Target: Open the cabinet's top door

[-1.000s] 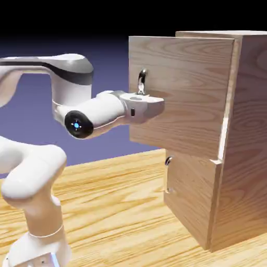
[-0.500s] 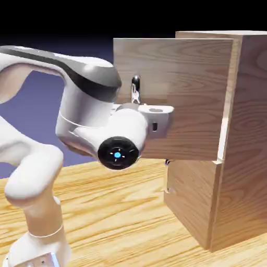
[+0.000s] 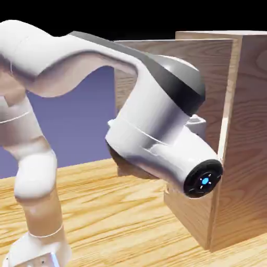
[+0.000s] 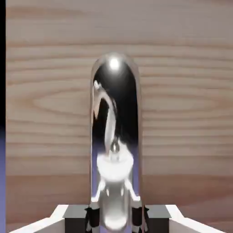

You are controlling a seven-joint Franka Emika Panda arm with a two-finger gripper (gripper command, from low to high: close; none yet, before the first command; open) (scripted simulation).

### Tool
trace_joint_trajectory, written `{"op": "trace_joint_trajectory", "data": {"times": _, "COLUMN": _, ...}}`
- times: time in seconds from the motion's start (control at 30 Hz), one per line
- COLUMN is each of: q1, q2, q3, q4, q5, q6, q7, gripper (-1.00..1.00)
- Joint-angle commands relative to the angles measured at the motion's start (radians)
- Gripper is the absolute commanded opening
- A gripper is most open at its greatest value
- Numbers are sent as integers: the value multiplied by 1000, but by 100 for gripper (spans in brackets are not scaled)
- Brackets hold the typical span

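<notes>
**Top door swung out on its hinge, handle pinched in the gripper**

Exterior view: there is one cabinet (image 3: 245, 130), standing on one wooden table (image 3: 120, 219), and one white arm (image 3: 156, 125) reaching across to it. The arm's bulky wrist and forearm fill the middle of the picture and cover most of the cabinet's front. One door panel can be made out, the top door (image 3: 219, 73), showing as a strip of wood grain above and to the right of the arm; it stands swung out from the cabinet body, with its hinged edge by the pale strip on the cabinet's front corner. Below the arm a part of the lower front panel (image 3: 193, 219) shows. The gripper and both handles are hidden behind the arm here.

Compared with half a second ago, the arm has swung well toward the camera and to the right, so that its blue-lit end cap (image 3: 204, 181) now sits low beside the cabinet's corner rather than left of middle. The door handle, plainly seen then, is now covered. The door's free edge has stayed at about the same place against the backdrop.

Hand view: one curved silver handle (image 4: 115, 136) rises upright through the middle, large, against the door's wood grain. The gripper (image 4: 115, 217) has two dark fingertips (image 4: 91, 217) at the bottom edge, pressed against the handle's base from either side, so the jaws pinch the handle between them.
</notes>
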Motion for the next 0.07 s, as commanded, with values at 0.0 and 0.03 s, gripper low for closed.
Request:
{"op": "trace_joint_trajectory", "data": {"times": 0.0, "q1": 0, "q2": 31, "q3": -8, "q4": 24, "q5": -1, "q6": -29, "q7": -20, "gripper": -100}}
{"op": "trace_joint_trajectory", "data": {"times": 0.03, "q1": 0, "q2": 31, "q3": -8, "q4": 24, "q5": -1, "q6": -29, "q7": -20, "gripper": 100}}
